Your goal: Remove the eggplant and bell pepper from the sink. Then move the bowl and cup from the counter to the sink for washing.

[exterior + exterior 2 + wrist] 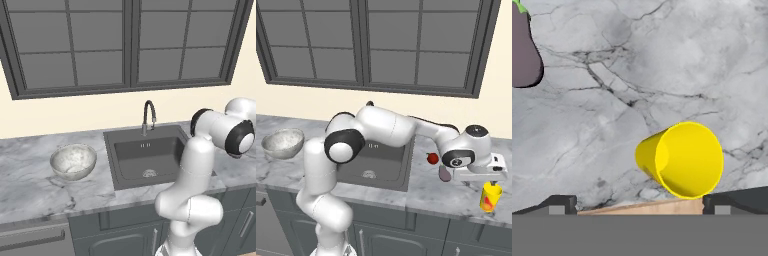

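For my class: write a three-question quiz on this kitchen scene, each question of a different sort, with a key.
1. True or false: the eggplant lies in the sink.
2. Which thing stands left of the sink? A) bowl B) cup C) bell pepper
3. Fill in: the open gripper hovers right above the ____.

Key:
1. False; it lies on the counter, beside the bell pepper.
2. A.
3. Cup.

In the right base view the eggplant (pixel 445 173) shows plainly, just right of the sink (pixel 401 172). In the hand view, the eggplant (pixel 523 52) is cut by the left edge. The cup's (pixel 490 196) rim shows in full.
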